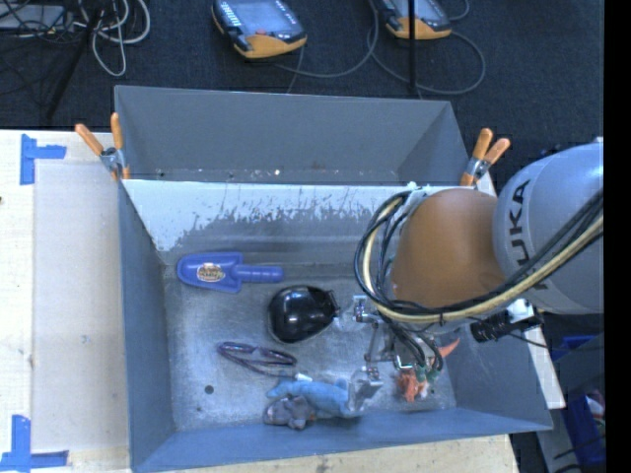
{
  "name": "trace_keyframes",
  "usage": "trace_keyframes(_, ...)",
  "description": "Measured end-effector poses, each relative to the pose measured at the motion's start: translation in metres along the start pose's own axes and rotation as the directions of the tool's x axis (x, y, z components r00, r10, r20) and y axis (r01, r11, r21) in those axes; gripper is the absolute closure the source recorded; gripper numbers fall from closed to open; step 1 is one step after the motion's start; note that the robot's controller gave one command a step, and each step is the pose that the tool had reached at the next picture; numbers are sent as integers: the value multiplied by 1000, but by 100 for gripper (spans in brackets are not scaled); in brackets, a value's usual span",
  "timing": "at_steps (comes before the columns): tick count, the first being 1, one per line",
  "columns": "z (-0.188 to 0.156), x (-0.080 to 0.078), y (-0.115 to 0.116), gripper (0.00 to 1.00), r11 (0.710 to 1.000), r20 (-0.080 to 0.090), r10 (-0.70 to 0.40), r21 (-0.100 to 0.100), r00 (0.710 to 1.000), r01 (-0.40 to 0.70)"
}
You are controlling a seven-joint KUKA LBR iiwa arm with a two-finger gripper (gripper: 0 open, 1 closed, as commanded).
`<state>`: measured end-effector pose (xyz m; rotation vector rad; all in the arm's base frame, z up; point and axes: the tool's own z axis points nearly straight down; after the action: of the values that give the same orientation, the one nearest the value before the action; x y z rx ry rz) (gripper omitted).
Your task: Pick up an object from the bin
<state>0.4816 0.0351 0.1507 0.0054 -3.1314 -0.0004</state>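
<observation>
One camera above the bin [286, 136], looking down slightly obliquely, arm [552, 225] entering from right

The things are carried by a grey metal bin [286, 151] with sloped walls. On its floor, at about ten o'clock, a blue handle-shaped thing [212, 271] with a round golden mark is laid, its narrow end turned to three o'clock. Near the middle a black rounded glossy thing [299, 312] is seen. At seven o'clock from it, a thin dark looped thing [254, 357] is laid flat. At six o'clock, near the front wall, a crumpled blue-grey thing [306, 402] is found, and at four o'clock a small orange and green thing [412, 387], partly covered.
</observation>
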Motion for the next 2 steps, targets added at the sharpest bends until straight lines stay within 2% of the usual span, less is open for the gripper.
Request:
trace_keyframes(1,-3,-2,0,0,1000,7,1,0,1000,-1)
trace_keyframes(2,78,7,35,100,995,22,-99,0,995,99)
